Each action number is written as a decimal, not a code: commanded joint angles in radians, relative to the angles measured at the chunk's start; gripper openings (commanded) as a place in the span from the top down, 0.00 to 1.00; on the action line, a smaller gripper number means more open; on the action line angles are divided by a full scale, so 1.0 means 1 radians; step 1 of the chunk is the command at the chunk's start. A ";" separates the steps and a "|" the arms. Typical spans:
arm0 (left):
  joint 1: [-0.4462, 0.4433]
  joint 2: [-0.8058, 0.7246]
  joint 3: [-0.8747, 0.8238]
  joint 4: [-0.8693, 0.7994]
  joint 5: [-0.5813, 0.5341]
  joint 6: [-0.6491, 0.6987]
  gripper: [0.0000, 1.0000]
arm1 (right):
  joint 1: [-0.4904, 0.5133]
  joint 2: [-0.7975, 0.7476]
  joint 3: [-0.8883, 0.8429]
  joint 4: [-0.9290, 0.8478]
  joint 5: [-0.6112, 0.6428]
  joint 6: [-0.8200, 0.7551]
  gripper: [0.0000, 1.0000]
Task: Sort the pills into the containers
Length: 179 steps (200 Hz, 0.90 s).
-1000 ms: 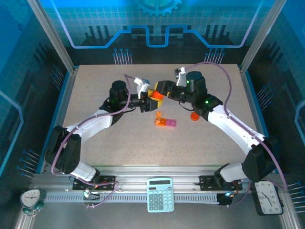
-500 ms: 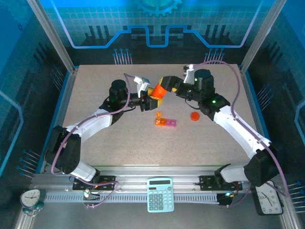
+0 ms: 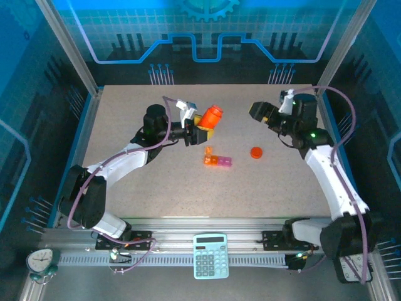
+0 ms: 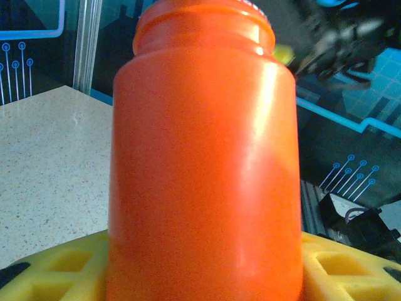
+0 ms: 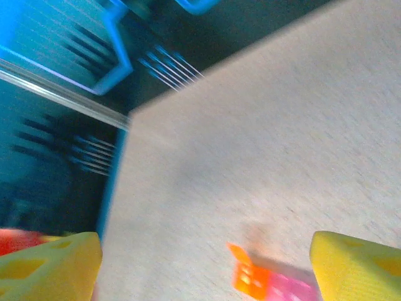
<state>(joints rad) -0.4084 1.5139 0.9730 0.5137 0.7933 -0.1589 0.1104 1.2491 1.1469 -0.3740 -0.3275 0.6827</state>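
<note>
Top view: the containers (image 3: 217,160), a short strip of orange and magenta compartments, lie flat on the bench (image 3: 156,188) near frame centre, an orange flap standing out from the orange end toward the top of the frame; their contents are too small to make out. Just above them the left hand (image 3: 203,125) is clamped on an orange bottle (image 3: 212,115), tilted above the bench. At upper right the right hand (image 3: 257,111) hangs with fingers apart and empty, and an orange disc (image 3: 255,152) lies right of the strip.

Free tabletop (image 3: 156,185) around containers (image 3: 217,160), cap (image 3: 255,152) near
</note>
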 commanded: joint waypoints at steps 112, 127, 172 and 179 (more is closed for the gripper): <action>0.005 0.021 0.043 0.041 0.017 0.034 0.91 | 0.085 0.556 0.179 -0.414 0.418 -0.333 0.17; 0.006 0.021 0.041 0.038 0.017 0.037 0.91 | 0.087 0.591 0.190 -0.416 0.425 -0.337 0.19; 0.005 0.023 0.040 0.039 0.017 0.039 0.91 | 0.095 0.655 0.209 -0.411 0.426 -0.348 0.25; 0.006 0.023 0.039 0.037 0.017 0.039 0.92 | 0.096 0.662 0.212 -0.410 0.428 -0.350 0.26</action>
<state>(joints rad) -0.4084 1.5291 0.9802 0.5201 0.7914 -0.1493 0.1909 1.8805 1.3254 -0.7563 0.0799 0.3508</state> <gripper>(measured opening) 0.538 0.751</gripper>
